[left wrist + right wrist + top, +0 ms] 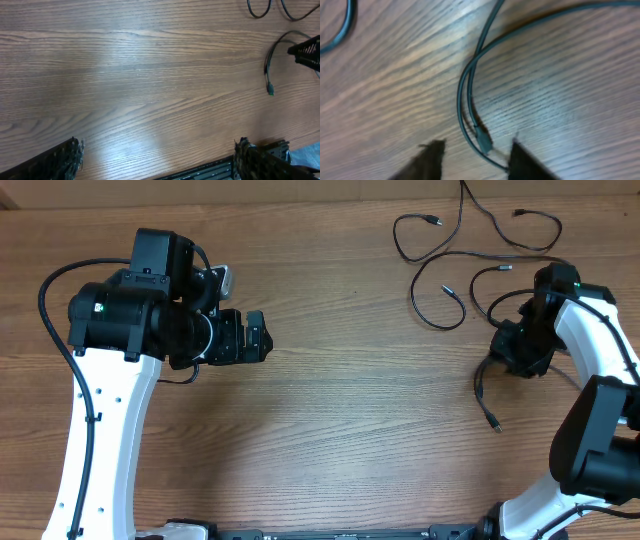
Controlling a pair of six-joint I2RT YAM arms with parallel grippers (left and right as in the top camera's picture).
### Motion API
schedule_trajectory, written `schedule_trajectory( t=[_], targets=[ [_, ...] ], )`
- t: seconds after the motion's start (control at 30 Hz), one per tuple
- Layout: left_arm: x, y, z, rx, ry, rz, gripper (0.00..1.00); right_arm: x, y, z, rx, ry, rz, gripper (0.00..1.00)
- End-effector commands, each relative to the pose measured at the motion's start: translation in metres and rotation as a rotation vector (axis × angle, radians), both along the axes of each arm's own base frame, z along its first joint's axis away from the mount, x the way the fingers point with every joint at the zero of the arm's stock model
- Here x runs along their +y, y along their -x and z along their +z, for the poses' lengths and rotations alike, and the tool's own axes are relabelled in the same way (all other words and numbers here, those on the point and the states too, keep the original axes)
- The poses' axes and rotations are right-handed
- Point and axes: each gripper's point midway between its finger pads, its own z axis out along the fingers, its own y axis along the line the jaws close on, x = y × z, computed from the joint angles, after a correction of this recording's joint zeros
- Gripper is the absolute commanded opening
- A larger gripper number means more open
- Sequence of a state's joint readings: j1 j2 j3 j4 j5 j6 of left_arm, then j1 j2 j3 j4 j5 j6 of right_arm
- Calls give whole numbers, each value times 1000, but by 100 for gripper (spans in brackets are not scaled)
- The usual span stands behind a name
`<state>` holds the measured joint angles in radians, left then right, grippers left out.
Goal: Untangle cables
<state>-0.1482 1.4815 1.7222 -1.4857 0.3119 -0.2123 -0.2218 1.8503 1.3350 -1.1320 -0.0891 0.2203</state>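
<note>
— As we look from overhead, the cables (450, 260) sprawl across the table's (330, 450) far right. Our left gripper (262, 340) hovers well apart from them, our right gripper (503, 345) over one strand.
— Our left wrist shows its fingers (65, 160) spread wide above the table.
— Our right wrist shows both fingers parted, a plug (482, 142) below them, not clamped.

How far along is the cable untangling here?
Nothing looks done: the cables lie in crossing loops. In hand: the right end effector sits open above a connector, not gripping it. The left end effector is open over the table, away from them. Left: grasping and separating every cable.
</note>
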Motion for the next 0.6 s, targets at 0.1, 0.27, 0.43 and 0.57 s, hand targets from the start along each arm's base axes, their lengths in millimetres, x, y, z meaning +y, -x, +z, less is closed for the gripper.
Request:
schedule_trajectory(
  t=[0.1,0.27,0.43,0.57],
  targets=[
    [2,-1,7,-20,2,25,100,5,-4,12,-32,-26,-15,61],
    [2,-1,7,-20,2,25,100,19,-4,13,-33,-87,-9,72],
    [2,-1,7,-20,2,25,99,24,-1,14,-17,-98,-30,76],
    [2,1,6,-12,4,24,99,26,7,19,9,-102,-61,76]
  ],
)
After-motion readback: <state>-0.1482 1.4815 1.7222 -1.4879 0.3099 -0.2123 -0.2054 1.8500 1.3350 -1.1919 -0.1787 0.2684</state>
